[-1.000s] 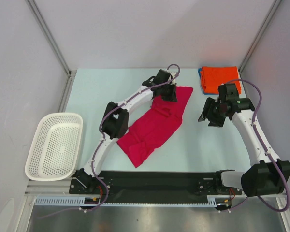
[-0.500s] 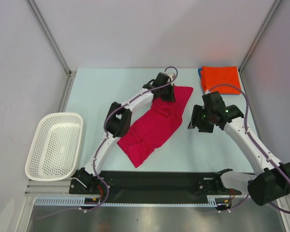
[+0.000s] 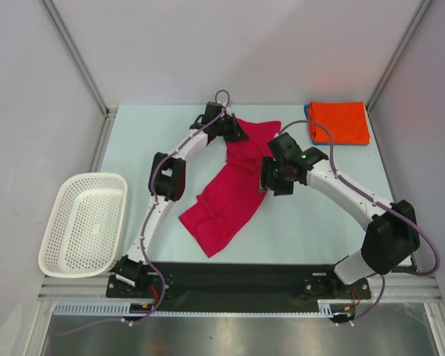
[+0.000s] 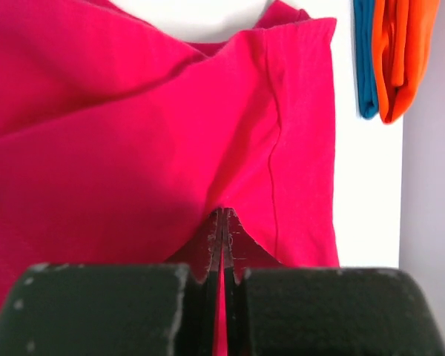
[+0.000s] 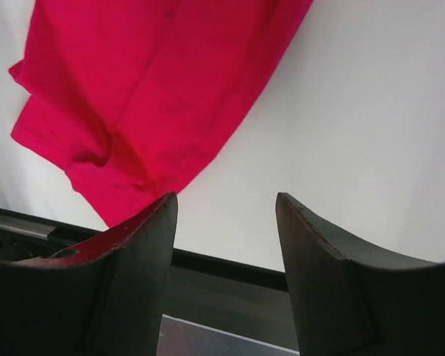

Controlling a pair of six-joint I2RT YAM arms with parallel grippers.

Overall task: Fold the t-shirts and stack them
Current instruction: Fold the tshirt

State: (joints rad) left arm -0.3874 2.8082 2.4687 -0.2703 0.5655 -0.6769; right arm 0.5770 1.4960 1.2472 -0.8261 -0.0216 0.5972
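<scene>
A crimson t-shirt (image 3: 233,193) lies crumpled in a diagonal band across the middle of the table. My left gripper (image 3: 234,133) is shut on its far end; the left wrist view shows the jaws (image 4: 222,222) pinching a ridge of the crimson cloth (image 4: 133,133). My right gripper (image 3: 271,182) is open and empty over the shirt's right edge; in its wrist view the gripper (image 5: 226,204) is above bare table with the crimson shirt (image 5: 148,96) to the left. A folded orange t-shirt (image 3: 340,122) lies on a folded blue one (image 3: 308,113) at the far right corner.
A white perforated basket (image 3: 85,176) stands at the left near edge. The black base rail (image 3: 237,278) runs along the near edge and shows in the right wrist view (image 5: 222,267). The orange (image 4: 404,52) and blue (image 4: 366,59) folds show in the left wrist view.
My left gripper has moved left and back, dragging the shirt's far end with it. My right arm has swung left from beside the orange stack to the shirt's right edge.
</scene>
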